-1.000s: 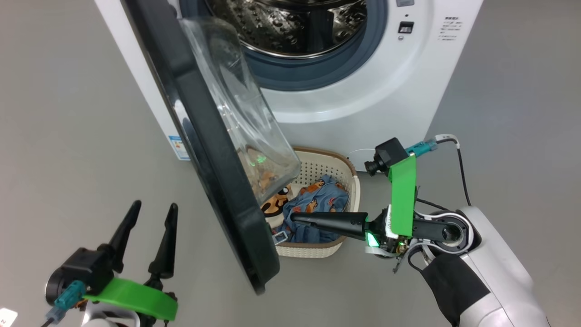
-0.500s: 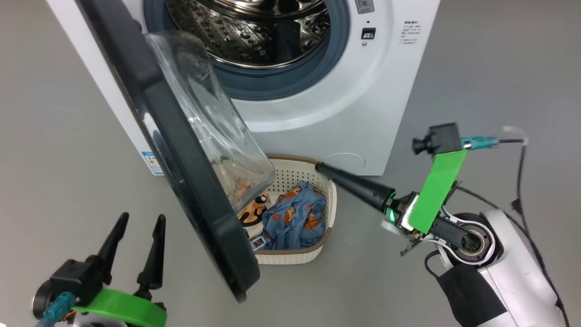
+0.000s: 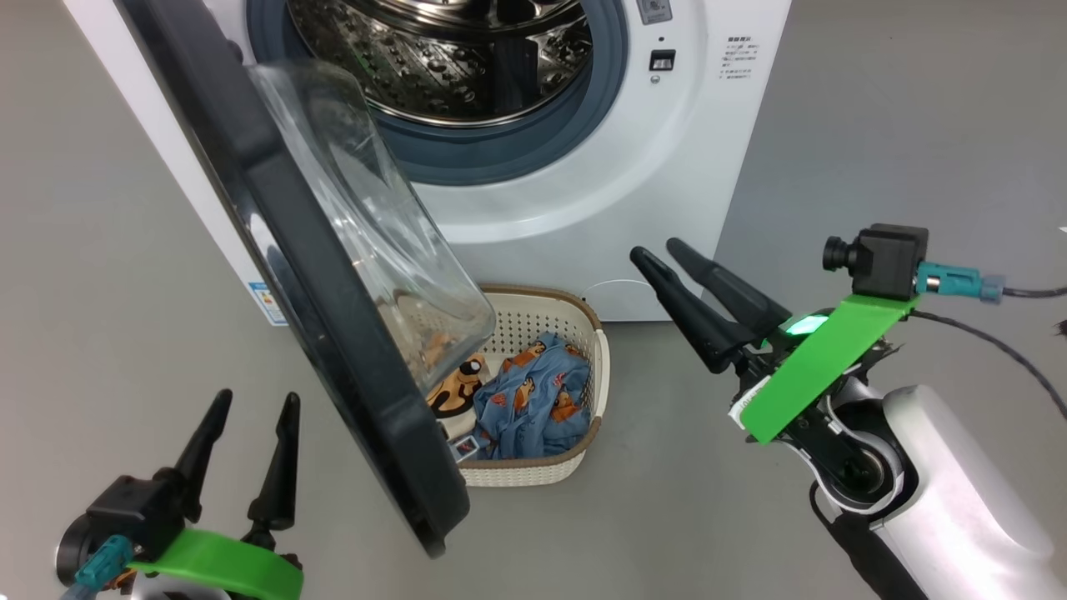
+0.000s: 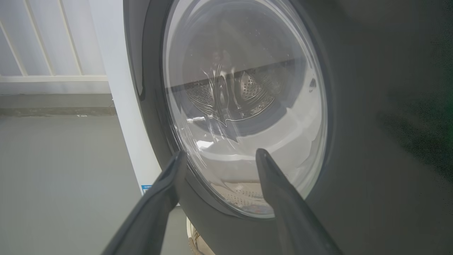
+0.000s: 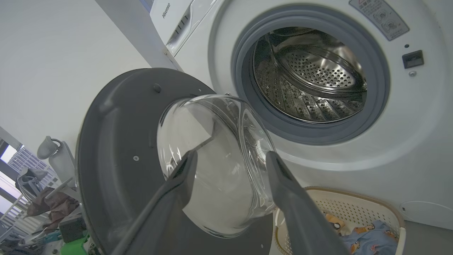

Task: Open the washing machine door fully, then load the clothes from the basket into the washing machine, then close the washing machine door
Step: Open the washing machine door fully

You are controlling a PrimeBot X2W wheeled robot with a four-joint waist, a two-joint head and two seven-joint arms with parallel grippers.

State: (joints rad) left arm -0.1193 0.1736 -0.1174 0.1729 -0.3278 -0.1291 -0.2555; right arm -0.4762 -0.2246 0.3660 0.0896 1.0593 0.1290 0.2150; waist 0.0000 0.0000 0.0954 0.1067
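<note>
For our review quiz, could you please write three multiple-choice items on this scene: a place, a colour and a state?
1. Where does the basket stand?
A. On the floor before the washing machine
B. On top of it
C. Inside it

2. What colour is the garment at the basket's right side?
A. Red
B. Blue
C. Green

3. How is the right gripper?
A. Shut on the garment
B. Shut on the basket's rim
C. Open and empty

Answers: A, it sits on the floor below the machine's front; B, blue cloth with orange-brown figures; C, its fingers stand apart, nothing between.
</note>
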